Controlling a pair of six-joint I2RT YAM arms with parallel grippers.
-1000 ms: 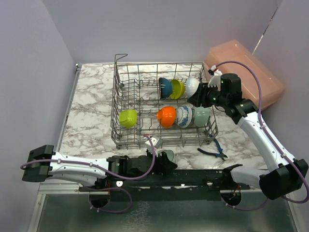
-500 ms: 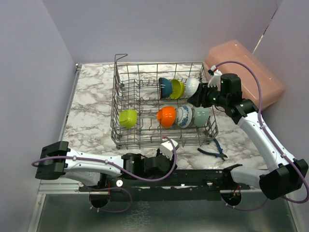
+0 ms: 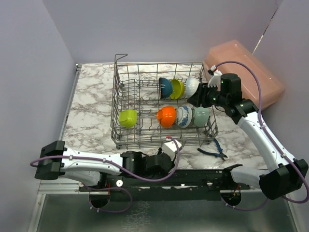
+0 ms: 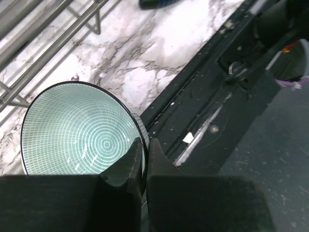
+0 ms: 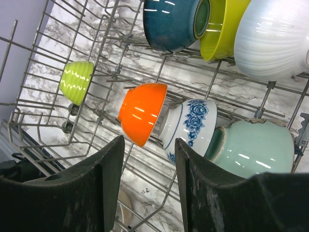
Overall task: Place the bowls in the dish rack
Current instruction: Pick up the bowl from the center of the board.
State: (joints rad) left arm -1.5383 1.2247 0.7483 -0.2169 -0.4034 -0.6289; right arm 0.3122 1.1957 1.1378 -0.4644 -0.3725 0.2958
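Observation:
In the left wrist view my left gripper [image 4: 145, 145] is shut on the rim of a teal bowl [image 4: 79, 133] with a ringed pattern, one finger inside and one outside. The bowl sits on the marble just in front of the dish rack [image 3: 120, 96]; from above, the left wrist [image 3: 166, 154] hides it. In the rack stand lime green [image 3: 128, 118], orange [image 3: 167, 116], blue-patterned [image 3: 184, 116], mint green [image 3: 201, 116], dark teal [image 3: 165, 87], yellow-green [image 3: 177, 89] and white [image 3: 191, 86] bowls. My right gripper [image 5: 147, 159] hangs open and empty over the rack's right side, between the white bowl and the mint green bowl.
A pink translucent box [image 3: 246, 72] lies at the back right, behind the right arm. Blue-handled pliers [image 3: 212, 152] lie on the marble by the rack's front right corner. A black rail [image 3: 203, 179] runs along the near edge. Purple walls close in both sides.
My left gripper has turned and closed on the teal bowl's rim. The right arm has not moved.

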